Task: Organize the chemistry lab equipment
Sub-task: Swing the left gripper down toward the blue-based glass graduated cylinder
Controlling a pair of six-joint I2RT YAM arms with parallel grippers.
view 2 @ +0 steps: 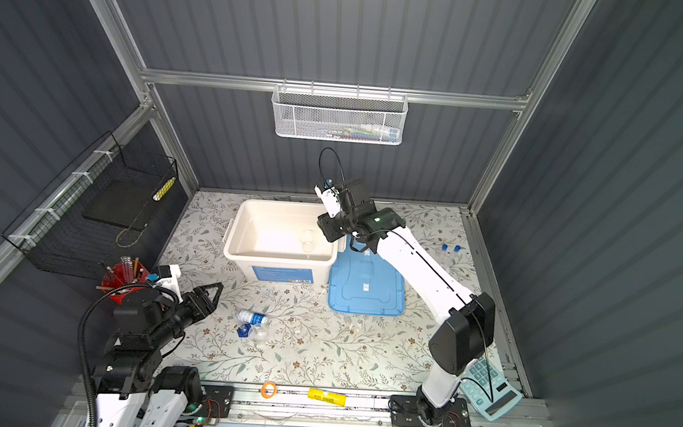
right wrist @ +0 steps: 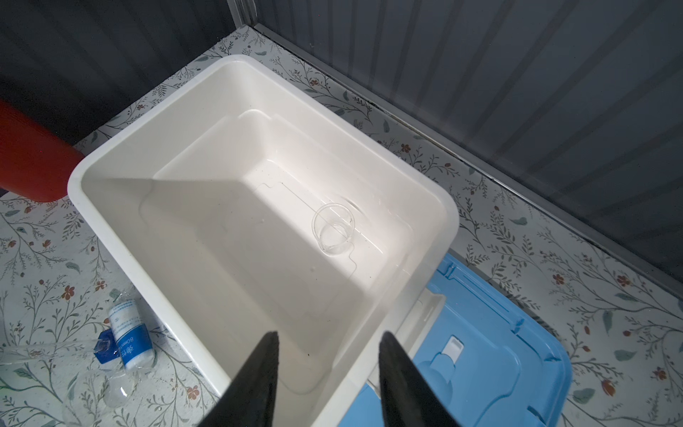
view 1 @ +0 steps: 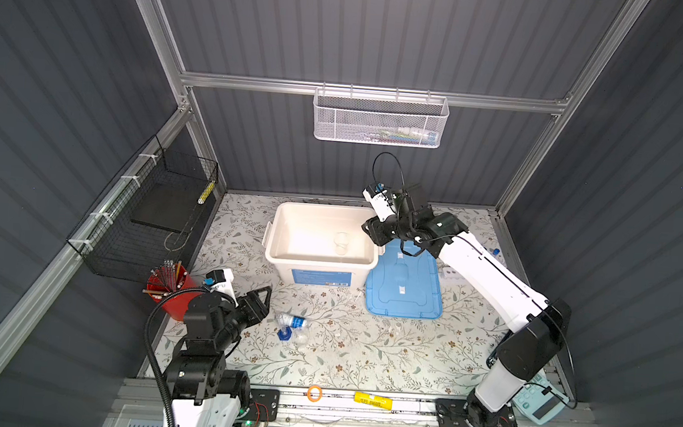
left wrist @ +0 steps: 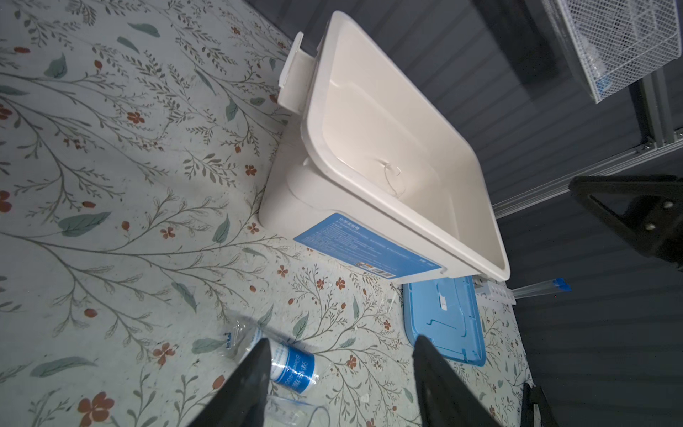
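1. Found one beaker (right wrist: 332, 229) standing upright inside bin (view 1: 281, 270), near the wall on the lid (view 1: 405, 286) side. Counted nothing else in there.
2. Found bottle (view 1: 293, 321) lying on its side on the mat (view 1: 362, 349), with cylinder (right wrist: 105, 349) and flask (right wrist: 118, 392) just beside it, all outside bin.
3. Found tubes (view 2: 444, 247) and rack (left wrist: 495, 292) beyond lid, away from bin, partly hidden behind the right arm (view 1: 493, 276) in both top views.
4. Judged task at an early stage: one piece stowed, most still to move, lid yet to fit if required.
5. Saw left gripper (left wrist: 342, 340) with jaws spread and nothing between them.
6. Placed bottle near left gripper, toward mid-table, not touching. Saw it partly hidden behind that gripper in the left wrist view. Judged gripper well above mat.
7. Saw right gripper (right wrist: 329, 334) with jaws apart and empty, poised over bin at the lid-side rim. Placed beaker below and ahead of it, well clear.
8. Judged bottle the likeliest next pick for left gripper, being nearest.
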